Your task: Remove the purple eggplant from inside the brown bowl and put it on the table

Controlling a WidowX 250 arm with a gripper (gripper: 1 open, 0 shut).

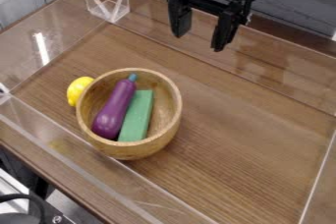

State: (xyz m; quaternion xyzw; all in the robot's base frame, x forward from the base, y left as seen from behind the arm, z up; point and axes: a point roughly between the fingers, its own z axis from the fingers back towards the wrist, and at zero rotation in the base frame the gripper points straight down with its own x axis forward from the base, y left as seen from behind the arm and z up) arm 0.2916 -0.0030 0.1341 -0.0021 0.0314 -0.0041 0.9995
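Observation:
The purple eggplant lies inside the brown bowl, leaning along its left side with the teal stem tip pointing toward the far rim. A flat green block rests beside it in the same bowl. The bowl stands at the left-centre of the table. My gripper hangs over the far part of the table, up and to the right of the bowl, pointing down. Its black fingers stand apart, open, with nothing between them.
A yellow lemon sits on the table touching the bowl's left outer side. Clear acrylic walls ring the tabletop, with a low front wall near the bowl. Bare wood spreads to the right of the bowl.

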